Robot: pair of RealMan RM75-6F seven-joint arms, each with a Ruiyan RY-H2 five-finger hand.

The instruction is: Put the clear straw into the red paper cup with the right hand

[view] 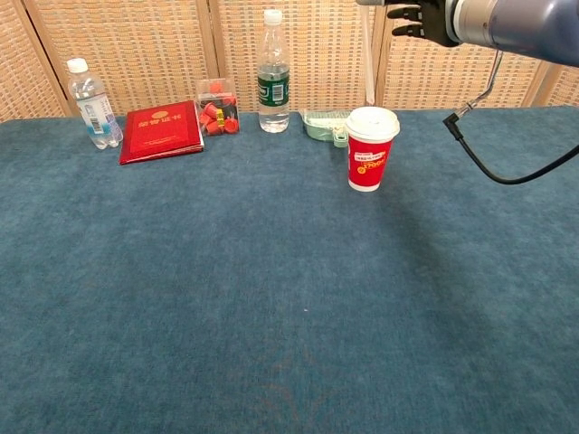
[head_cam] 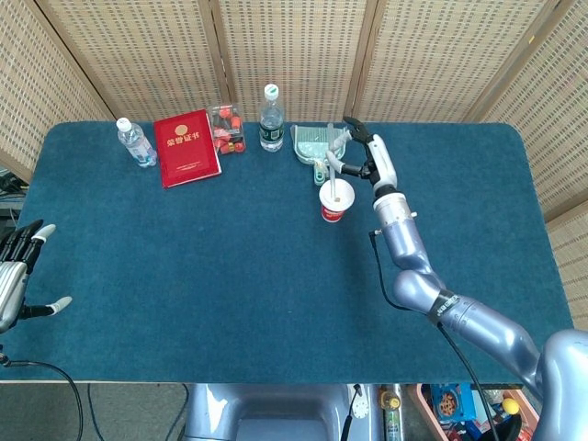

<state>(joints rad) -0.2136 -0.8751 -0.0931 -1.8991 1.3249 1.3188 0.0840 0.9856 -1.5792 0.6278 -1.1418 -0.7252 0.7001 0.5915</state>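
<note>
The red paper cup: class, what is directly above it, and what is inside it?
Above the red paper cup, the right hand holds a clear straw upright over the lid. The lid covers the inside, so its contents cannot be seen.
</note>
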